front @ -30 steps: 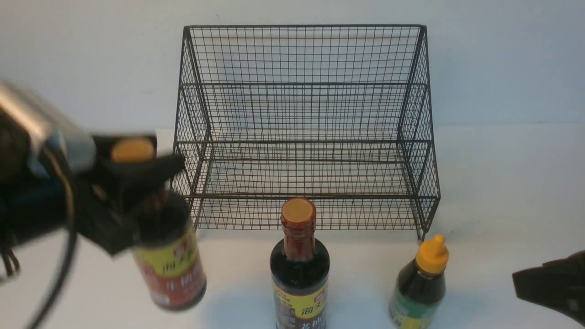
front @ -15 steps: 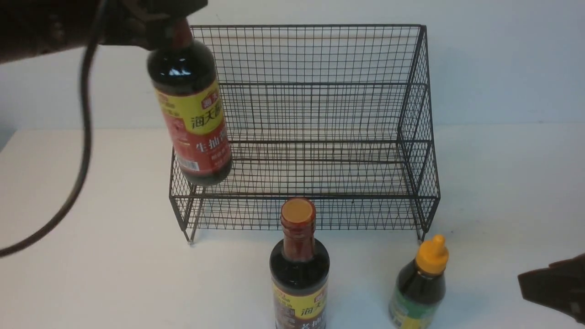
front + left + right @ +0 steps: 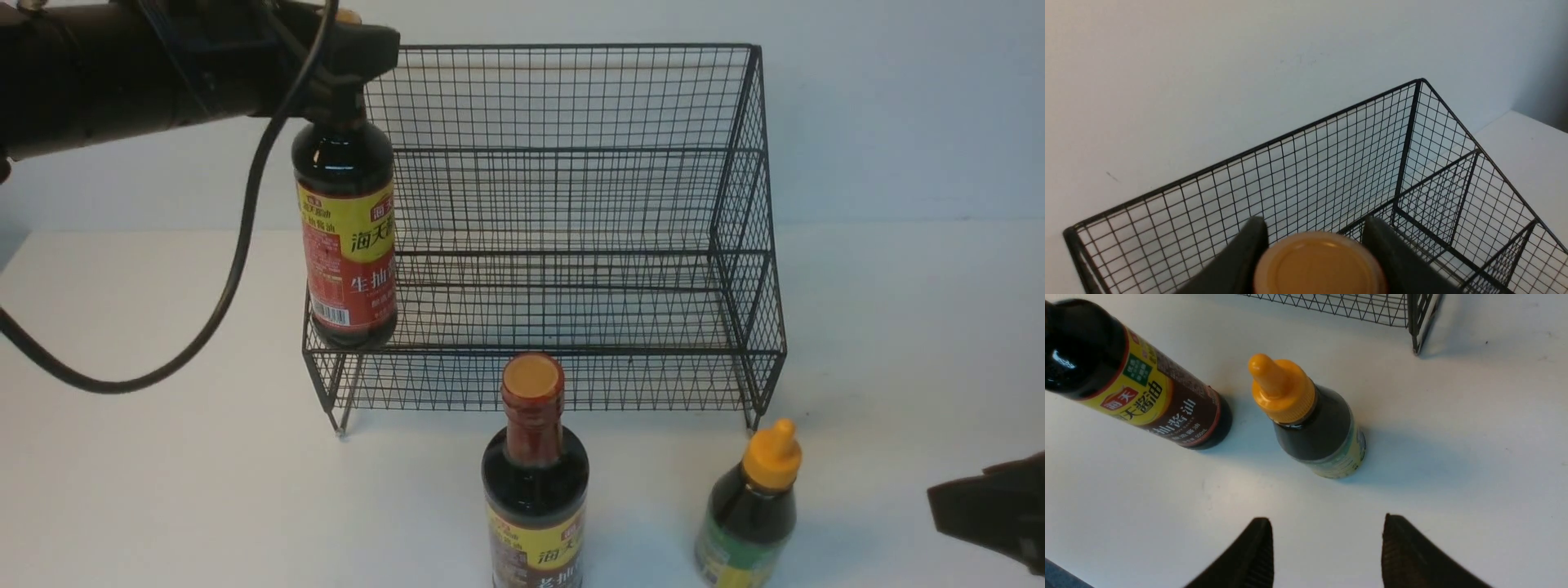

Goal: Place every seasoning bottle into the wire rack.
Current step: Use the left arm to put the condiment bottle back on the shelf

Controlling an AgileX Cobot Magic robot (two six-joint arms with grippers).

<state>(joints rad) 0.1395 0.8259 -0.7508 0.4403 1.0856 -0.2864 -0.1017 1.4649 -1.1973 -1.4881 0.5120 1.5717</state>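
Left gripper [image 3: 351, 69] clamped on soy sauce bottle [image 3: 347, 245] neck. Bottle now up off table [image 3: 147, 490], upright at wire rack [image 3: 539, 46] front-left corner (seated? unclear). Right gripper [image 3: 1327, 547] open, empty. Second soy sauce bottle [image 3: 535, 490], orange-cap bottle [image 3: 747, 510] pending.

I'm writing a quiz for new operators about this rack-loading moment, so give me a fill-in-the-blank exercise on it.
1. The left tool is shut on the neck of a tall bottle, holding it at the rack's ____ end.
2. The number of bottles standing on the table is ____.
3. The right tool is ____, with nothing between its fingers.
4. The short bottle stands to the ____ of the middle bottle.

Missing words: left; two; open; right.
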